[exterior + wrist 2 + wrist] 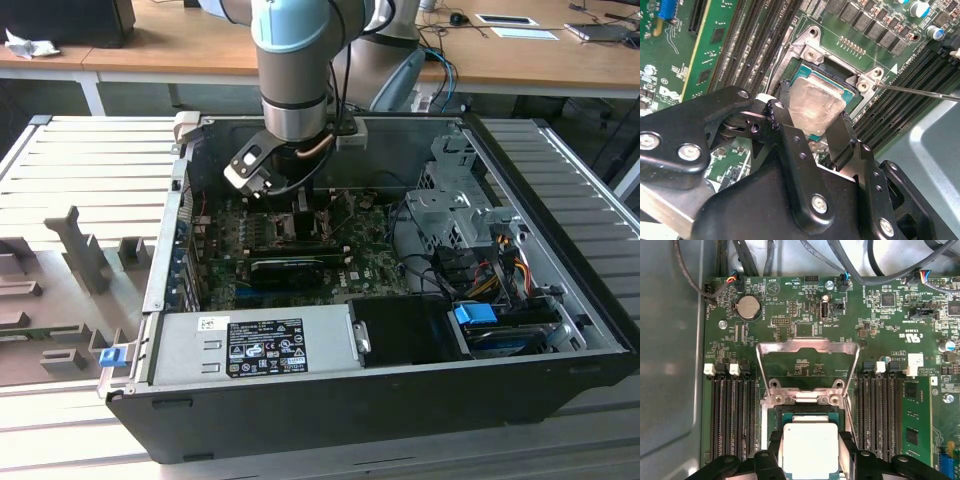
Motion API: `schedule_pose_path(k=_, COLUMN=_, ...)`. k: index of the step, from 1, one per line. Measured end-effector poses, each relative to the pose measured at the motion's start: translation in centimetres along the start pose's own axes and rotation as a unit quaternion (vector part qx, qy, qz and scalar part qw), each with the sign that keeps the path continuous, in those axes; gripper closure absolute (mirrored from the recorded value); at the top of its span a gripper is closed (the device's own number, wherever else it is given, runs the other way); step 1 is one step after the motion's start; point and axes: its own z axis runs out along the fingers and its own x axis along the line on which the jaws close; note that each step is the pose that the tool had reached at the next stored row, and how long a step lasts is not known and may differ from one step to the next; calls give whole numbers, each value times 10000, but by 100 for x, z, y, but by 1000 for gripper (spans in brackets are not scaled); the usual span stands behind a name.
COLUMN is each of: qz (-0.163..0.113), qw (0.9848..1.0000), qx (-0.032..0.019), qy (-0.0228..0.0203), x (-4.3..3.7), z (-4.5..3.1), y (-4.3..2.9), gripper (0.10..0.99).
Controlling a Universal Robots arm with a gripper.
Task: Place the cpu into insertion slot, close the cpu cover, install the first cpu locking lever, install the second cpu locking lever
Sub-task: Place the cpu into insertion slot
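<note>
Green motherboard (790,325), gripper (815,110) clasping cpu (810,450) at socket (827,70), seating hidden by fingers (790,132)

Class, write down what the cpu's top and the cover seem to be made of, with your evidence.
The cpu: probably metal, matte pale silver; it shows a soft, smeared sheen in the second wrist view. The cover: likely stamped sheet steel, bare grey; thin, with bright glinting edges and a cut-out window.

arm (293,70) — pale blue joint, silver sleeve | jaws — black links, silver screws
</note>
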Motion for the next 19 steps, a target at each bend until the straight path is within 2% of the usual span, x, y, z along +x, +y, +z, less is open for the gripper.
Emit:
schedule_pose_path(k=10, qz=3, qw=10000, qx=0, qy=0, x=20, z=36, y=1, gripper=557)
schedule_pose_path(k=11, qz=3, qw=10000, qx=0, qy=0, x=21, z=37, y=5, gripper=541)
schedule_pose_path(k=12, qz=3, qw=10000, qx=0, qy=0, x=20, z=38, y=9, gripper=486)
schedule_pose_path(k=13, qz=3, qw=10000, qx=0, qy=-1, x=20, z=39, y=10, gripper=486)
schedule_pose_path(k=14, qz=4, qw=10000, qx=0, qy=-1, x=20, z=39, y=11, gripper=420)
schedule_pose_path(k=19, qz=3, qw=10000, qx=0, qy=-1, x=21, z=-9, y=16, gripper=420)
